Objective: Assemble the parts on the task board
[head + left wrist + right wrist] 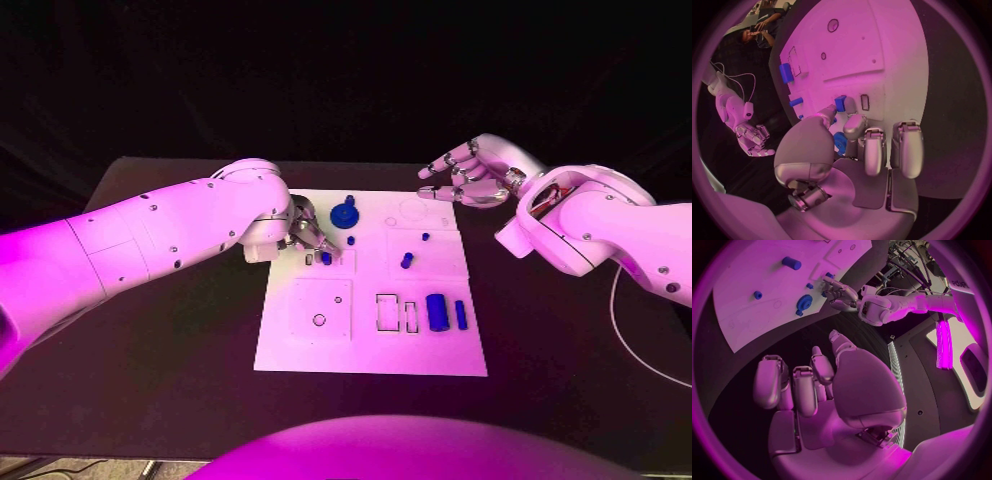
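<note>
The left arm (137,235) reaches in over the black desk (173,380) and its left hand (296,232) hangs over the left edge of the white task board (372,345). In the left wrist view its fingers (873,150) point down at the board, and the thumb and a fingertip close on a small blue peg (840,103); the other fingers lie side by side, slightly curled. The head view shows that peg (326,257) at the fingertips, low over the board, though whether it touches the surface cannot be told.

On the board, just right of the left hand, lies a round blue gear-like part (345,213) near the far edge. Next to it is a tiny blue piece (351,240). Further right are 2 more small blue pieces, one (424,237) above the other (407,260). In the near half, an outlined square with a small ring (319,320) sits on the left, then 2 outlined slots (389,312), then a thick blue cylinder (436,307) and a thin blue bar (460,314) standing just beside each other.

The right hand (469,172) hovers past the board's far right corner, apart from it, holding nothing. Its fingers (795,385) are loosely curled and a little apart.
</note>
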### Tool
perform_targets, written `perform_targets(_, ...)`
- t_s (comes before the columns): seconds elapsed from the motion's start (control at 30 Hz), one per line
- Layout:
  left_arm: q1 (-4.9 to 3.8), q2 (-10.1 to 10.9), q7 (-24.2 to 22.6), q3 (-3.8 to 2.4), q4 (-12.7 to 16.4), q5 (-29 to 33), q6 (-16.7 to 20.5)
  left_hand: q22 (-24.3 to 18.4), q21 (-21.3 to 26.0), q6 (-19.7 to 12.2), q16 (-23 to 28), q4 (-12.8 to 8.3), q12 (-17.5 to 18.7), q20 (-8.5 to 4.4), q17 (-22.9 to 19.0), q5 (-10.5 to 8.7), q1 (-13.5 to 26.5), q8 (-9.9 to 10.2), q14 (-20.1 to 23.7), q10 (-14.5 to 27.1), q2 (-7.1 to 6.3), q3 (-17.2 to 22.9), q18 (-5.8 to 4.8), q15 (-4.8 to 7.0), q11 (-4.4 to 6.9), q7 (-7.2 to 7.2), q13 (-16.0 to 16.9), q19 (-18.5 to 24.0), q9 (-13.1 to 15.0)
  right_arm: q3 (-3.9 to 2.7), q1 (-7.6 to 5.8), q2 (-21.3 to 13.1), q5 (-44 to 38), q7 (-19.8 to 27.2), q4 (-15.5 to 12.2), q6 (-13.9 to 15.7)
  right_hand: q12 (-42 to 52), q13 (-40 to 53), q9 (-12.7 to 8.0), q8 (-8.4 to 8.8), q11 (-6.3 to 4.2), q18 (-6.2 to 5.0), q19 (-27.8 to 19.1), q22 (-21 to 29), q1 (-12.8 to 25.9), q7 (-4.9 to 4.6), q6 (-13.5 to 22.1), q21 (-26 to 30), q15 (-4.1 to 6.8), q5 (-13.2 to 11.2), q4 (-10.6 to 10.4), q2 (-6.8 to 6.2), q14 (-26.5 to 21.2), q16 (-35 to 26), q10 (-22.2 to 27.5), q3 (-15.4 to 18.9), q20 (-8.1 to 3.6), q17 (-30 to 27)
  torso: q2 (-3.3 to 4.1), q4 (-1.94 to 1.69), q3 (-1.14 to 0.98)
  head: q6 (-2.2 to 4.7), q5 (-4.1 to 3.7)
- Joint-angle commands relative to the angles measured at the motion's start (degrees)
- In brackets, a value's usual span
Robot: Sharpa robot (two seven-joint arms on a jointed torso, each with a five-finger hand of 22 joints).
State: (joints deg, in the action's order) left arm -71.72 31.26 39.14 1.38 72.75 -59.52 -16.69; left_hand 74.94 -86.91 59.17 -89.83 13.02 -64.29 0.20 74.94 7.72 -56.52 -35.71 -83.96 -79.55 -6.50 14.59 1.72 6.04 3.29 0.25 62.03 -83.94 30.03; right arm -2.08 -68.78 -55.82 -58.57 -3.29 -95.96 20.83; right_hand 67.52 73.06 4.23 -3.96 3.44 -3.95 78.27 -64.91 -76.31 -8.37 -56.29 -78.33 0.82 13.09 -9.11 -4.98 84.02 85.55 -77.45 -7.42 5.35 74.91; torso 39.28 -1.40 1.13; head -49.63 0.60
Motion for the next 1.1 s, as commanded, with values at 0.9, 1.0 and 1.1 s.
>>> perform_targets(0.9,-0.77,5.0,1.3,-1.71,3.4,6.9,10.2,10.8,1.4,-0.8,-0.2,3.2,1.5,-0.51,15.1,-4.89,-0.8,-0.4,-6.0,0.7,1.71,-12.6,-0.45,0.48,-0.01,0.33,-1.5,-4.3,-1.0,0.16,0.10,0.4,-0.2,1.3,0.6,-0.3,0.1,0.0,0.1,-0.21,-0.11,-0.99,-0.2,0.1,0.6,0.02,-0.4,0.4,0.17,0.3,-0.3,0.05,4.3,-0.1,-0.3,0.2,-0.29,7.8,0.00,-0.08,-0.07,0.17,-0.21)
perform_targets(1.0,-1.22,5.0,1.2,-1.76,2.2,7.0,9.5,9.7,2.5,-2.5,-0.2,2.3,5.2,-0.11,15.1,-4.05,-4.9,0.1,-6.0,3.2,2.25,-13.0,-0.14,-0.01,-0.67,1.04,-5.3,-3.8,-1.4,0.19,0.13,0.4,-0.2,1.2,0.6,-0.3,0.1,0.0,0.1,-0.21,-0.11,-0.99,-0.2,0.1,0.6,0.02,-0.4,0.4,0.17,0.3,-0.3,0.05,4.3,-0.1,-0.3,0.2,-0.29,7.8,0.02,-0.14,-0.05,0.16,-0.27)
perform_targets(1.1,-1.76,4.4,1.0,-1.79,0.3,7.1,8.0,9.0,3.3,-3.8,-0.2,2.3,7.0,0.29,15.1,-3.38,-6.8,1.1,-6.0,4.5,2.79,-13.5,0.06,-0.47,-1.18,1.70,-7.2,-3.5,-2.1,0.21,0.15,0.5,-0.2,1.2,0.7,-0.3,0.1,0.0,0.1,-0.21,-0.12,-0.99,-0.2,0.1,0.6,0.02,-0.5,0.4,0.17,0.3,-0.3,0.06,4.3,-0.2,-0.3,0.3,-0.30,7.8,0.07,-0.04,-0.05,0.34,-0.01)
